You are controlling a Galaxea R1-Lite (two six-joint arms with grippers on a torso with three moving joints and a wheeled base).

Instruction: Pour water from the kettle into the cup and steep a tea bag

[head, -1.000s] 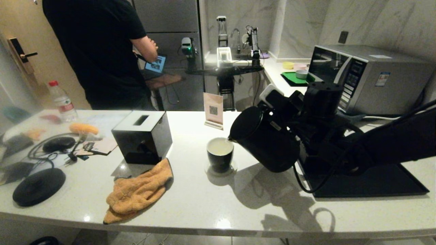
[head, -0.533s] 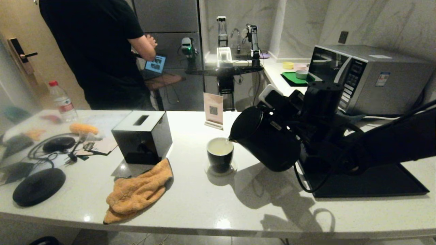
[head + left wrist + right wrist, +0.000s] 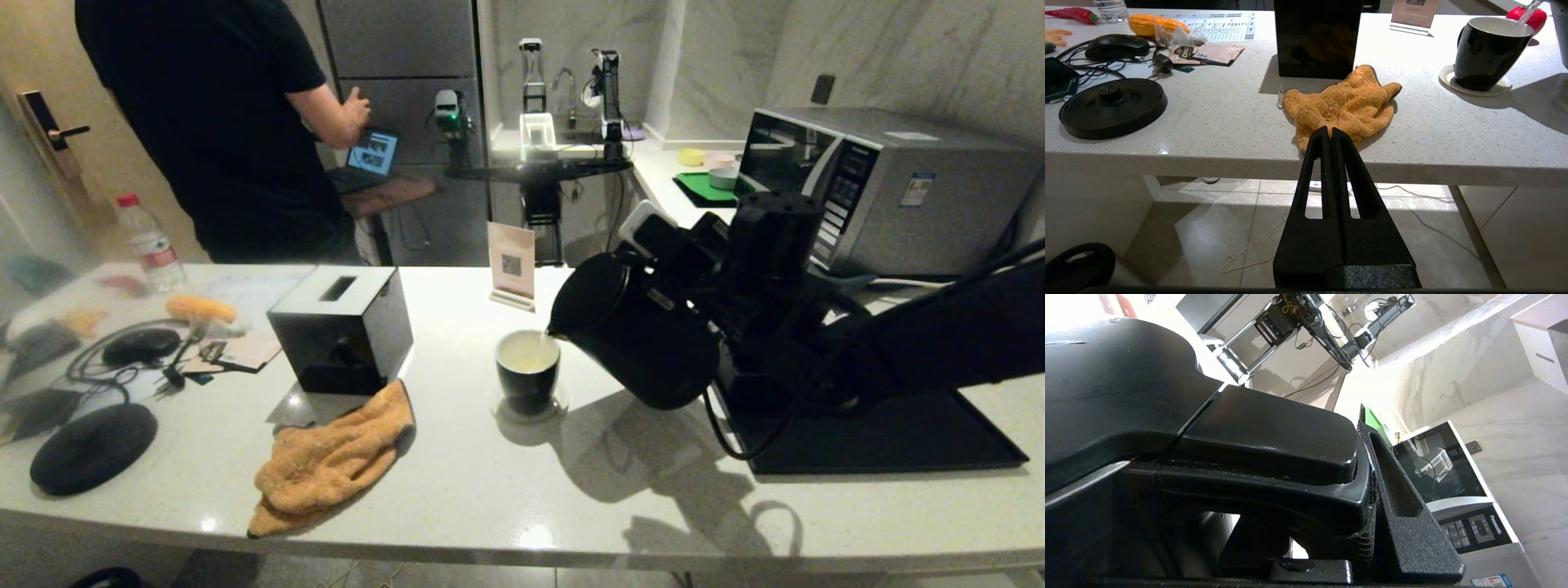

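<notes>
The black kettle hangs tilted over the counter, its spout at the right rim of the cup. My right gripper is shut on the kettle's loop handle; one ribbed finger presses its side. A thin stream of water runs into the cup, and pale yellowish water lies inside it. The cup stands on a small white coaster. My left gripper is shut and empty, parked in front of the counter's front edge. The tea bag is out of view.
Left of the cup stand a black tissue box and an orange cloth. The kettle's round base lies far left among cables. A black tray and a microwave are on the right. A person stands behind the counter.
The kettle stays tipped at the cup. The person behind the counter has shifted left and reached toward a laptop. My left arm has not moved.
</notes>
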